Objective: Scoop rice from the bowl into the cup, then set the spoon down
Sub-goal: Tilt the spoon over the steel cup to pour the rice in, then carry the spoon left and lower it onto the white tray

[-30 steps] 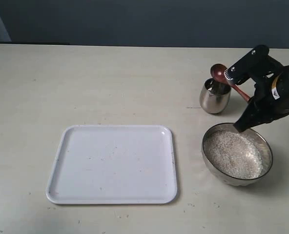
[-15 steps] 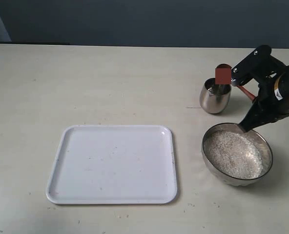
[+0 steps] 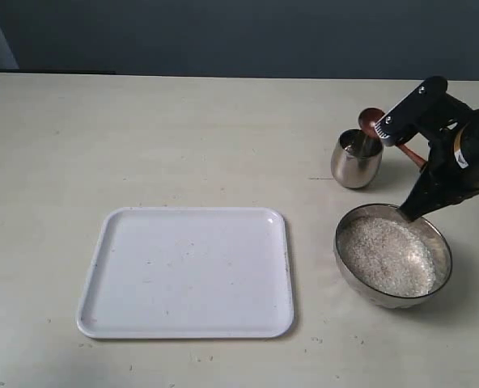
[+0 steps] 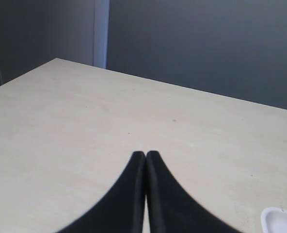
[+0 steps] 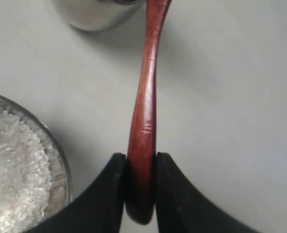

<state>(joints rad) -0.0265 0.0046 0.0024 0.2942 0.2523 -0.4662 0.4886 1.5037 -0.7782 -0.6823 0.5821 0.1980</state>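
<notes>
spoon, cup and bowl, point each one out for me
spoon [image 5: 144, 97]: right wrist view, middle of the wooden handle
cup [image 3: 357, 164]: exterior view, its steel side wall
bowl [image 3: 389, 301]: exterior view, the near outer wall below the rim

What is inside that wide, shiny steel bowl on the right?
White uncooked rice fills much of the wide steel bowl. The grains cover the bowl's bottom, so anything beneath them cannot be seen.

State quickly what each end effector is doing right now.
Left end effector: closed, holding nothing.
Right end effector: closed on the spoon.
</notes>
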